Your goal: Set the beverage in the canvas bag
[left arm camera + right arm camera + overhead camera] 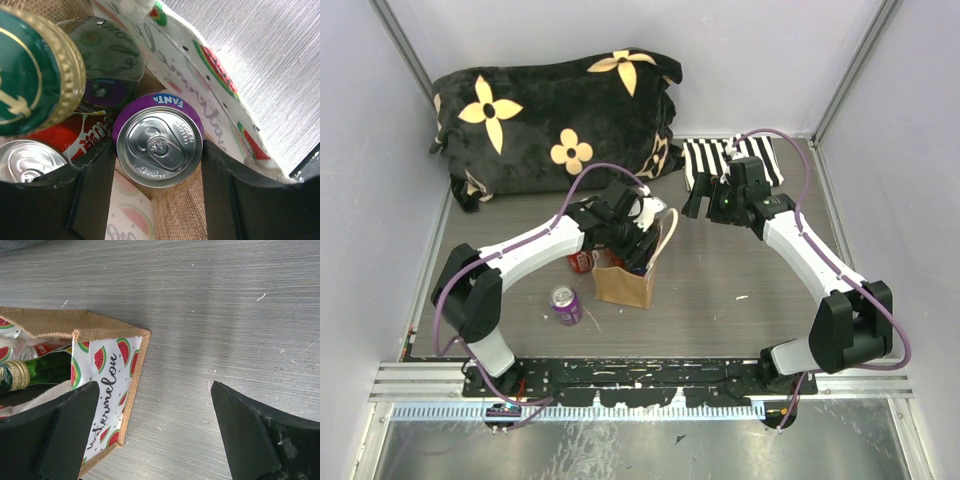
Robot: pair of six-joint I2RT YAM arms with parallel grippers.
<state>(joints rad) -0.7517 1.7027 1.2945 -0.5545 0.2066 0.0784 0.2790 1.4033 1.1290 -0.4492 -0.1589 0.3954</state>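
The tan canvas bag (pixel 625 283) stands upright mid-table, with cream handles and a watermelon-print lining (pixel 200 75). My left gripper (pixel 638 250) reaches down into its open top. In the left wrist view that gripper (pixel 159 150) is shut on a purple Fanta can (pixel 159 142), upright inside the bag with one finger against each side. Around it in the bag are a green bottle with a gold cap (pixel 30 75), a red can (pixel 75 135) and other cans. My right gripper (pixel 705 205) is open and empty, above the table right of the bag (pixel 110 375).
A purple can (pixel 565 303) stands on the table left of the bag, and a red can (pixel 580 263) is against the bag's left side. A black flowered blanket (pixel 555 110) lies at the back left. A striped cloth (pixel 735 160) lies at the back right.
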